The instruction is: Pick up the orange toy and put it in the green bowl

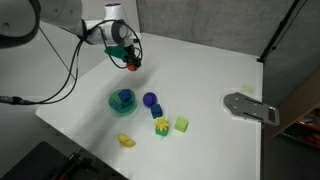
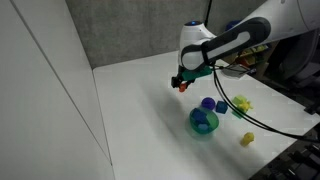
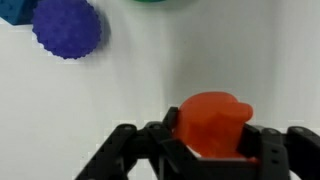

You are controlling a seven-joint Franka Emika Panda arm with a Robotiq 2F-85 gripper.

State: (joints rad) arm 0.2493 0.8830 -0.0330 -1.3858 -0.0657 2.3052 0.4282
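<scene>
My gripper [image 3: 208, 140] is shut on the orange toy [image 3: 212, 118], a lumpy red-orange piece that fills the space between the jaws. In both exterior views the gripper [image 1: 131, 62] [image 2: 181, 83] holds the toy [image 1: 131, 65] [image 2: 183, 86] up above the white table, away from the other items. The green bowl [image 1: 122, 101] [image 2: 204, 122] is a teal round bowl on the table with a blue thing inside it; only its rim [image 3: 150, 2] shows at the top edge of the wrist view.
A purple spiky toy [image 3: 67, 27] [image 1: 150, 100] lies beside the bowl, with a blue piece [image 3: 14, 10] next to it. A yellow toy [image 1: 126, 141], a light-green cube [image 1: 181, 124] and a green-yellow piece [image 1: 161, 126] lie nearer the table edge. A grey metal bracket [image 1: 250, 107] sits at one side.
</scene>
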